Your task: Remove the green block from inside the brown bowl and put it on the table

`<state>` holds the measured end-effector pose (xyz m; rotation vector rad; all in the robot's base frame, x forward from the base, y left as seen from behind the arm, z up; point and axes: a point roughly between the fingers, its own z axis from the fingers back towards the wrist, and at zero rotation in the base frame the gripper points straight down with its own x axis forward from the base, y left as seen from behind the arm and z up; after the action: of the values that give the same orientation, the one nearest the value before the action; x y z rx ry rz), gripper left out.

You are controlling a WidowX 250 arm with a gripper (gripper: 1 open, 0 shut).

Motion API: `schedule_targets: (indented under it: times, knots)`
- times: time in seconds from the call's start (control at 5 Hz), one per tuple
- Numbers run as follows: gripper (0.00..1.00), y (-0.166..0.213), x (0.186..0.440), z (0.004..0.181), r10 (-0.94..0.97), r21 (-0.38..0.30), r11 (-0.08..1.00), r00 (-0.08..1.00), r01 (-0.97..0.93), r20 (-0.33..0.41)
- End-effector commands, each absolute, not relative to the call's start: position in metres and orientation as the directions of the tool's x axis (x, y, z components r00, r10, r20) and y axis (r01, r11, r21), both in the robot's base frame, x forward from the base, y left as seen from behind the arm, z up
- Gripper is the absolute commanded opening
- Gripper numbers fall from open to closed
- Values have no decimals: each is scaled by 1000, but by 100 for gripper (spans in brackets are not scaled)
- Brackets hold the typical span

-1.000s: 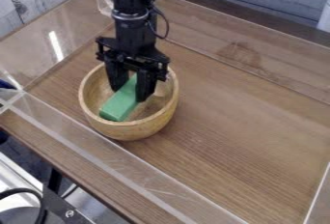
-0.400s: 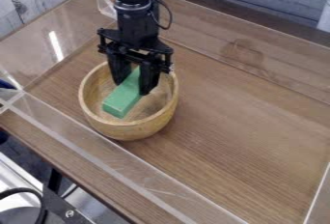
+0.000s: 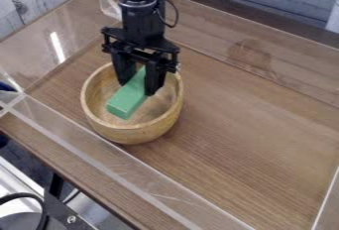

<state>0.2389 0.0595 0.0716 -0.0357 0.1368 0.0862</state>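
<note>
I have the end effector (image 3: 141, 73) closed on the upper end of the green block (image 3: 129, 99), one fingertip on either side. The block extends from the fingertips toward the camera and to the left of the view; its long axis runs from lower left to upper right, apparently tilted with the gripped end higher. A single arm (image 3: 138, 21) is in use, so no arm selection applies. The block is within the outline of the brown bowl (image 3: 166, 125), its lower end over the interior; I cannot tell whether that end touches the bowl. The bowl rests on the tabletop (image 3: 245, 140). Judged next step: raise the block until the low end clears the rim, then traverse to the tabletop. Caution: the overhanging end could catch the rim.
</note>
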Motion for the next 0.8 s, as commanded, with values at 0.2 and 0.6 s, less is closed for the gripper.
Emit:
schedule_targets:
  times: [0.2, 0.6]
  knots:
    - [0, 58, 253, 100, 80, -19, 997, 996, -81, -40]
    - [0, 39, 258, 108, 57, -43, 997, 998, -58, -32]
